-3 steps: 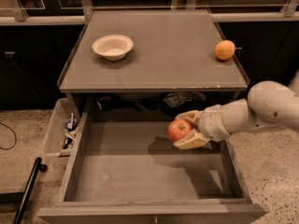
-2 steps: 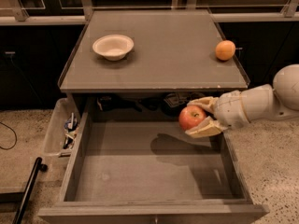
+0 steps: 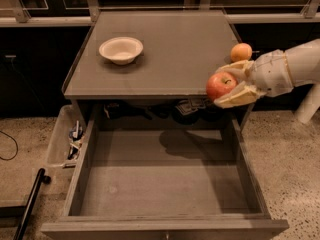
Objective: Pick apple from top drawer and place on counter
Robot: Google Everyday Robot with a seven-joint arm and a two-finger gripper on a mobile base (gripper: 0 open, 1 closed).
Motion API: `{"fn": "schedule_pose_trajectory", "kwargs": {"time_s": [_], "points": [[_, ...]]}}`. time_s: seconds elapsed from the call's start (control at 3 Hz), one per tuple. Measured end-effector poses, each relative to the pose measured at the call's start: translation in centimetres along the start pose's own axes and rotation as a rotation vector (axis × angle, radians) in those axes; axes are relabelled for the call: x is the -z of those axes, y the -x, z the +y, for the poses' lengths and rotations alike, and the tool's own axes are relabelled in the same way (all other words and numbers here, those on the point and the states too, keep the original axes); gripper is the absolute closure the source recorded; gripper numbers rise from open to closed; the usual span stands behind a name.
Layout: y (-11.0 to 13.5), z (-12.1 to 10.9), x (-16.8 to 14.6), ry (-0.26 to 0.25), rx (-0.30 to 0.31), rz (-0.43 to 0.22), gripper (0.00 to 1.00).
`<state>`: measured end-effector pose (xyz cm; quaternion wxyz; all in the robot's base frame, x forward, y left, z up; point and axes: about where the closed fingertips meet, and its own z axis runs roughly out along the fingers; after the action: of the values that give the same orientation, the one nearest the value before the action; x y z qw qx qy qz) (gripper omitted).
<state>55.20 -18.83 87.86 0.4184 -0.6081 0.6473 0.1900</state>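
Observation:
My gripper (image 3: 226,85) comes in from the right and is shut on the red apple (image 3: 220,85), with one cream finger above it and one below. It holds the apple in the air at the counter's front right edge, above the back right of the open top drawer (image 3: 165,176). The drawer is pulled fully out and its grey bottom is bare. The counter (image 3: 170,49) is the flat grey-brown cabinet top behind the apple.
A white bowl (image 3: 121,49) sits on the counter's left. An orange fruit (image 3: 241,51) sits at its right edge, just behind my gripper. A clear bin of clutter (image 3: 67,141) hangs left of the drawer. A black pole (image 3: 30,201) leans at the lower left.
My gripper has lifted the apple up and to the right, out of the drawer's back right area to the level of the counter's front edge.

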Motion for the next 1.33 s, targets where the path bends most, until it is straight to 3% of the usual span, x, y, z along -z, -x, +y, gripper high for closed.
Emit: {"fn": "schedule_pose_trajectory", "kwargs": {"time_s": [0.33,0.67,1.0,1.33], "points": [[1.4,-1.4,1.5,-0.039,0.031,-0.008,1.0],[1.3,-1.3,1.3,-0.035,0.029,-0.007,1.0],[1.9,-4.2,0.8,-0.044,0.047,-0.025,1.0],[2.6,-8.3,-1.0,-0.011,0.047,-0.066,1.0]]}}
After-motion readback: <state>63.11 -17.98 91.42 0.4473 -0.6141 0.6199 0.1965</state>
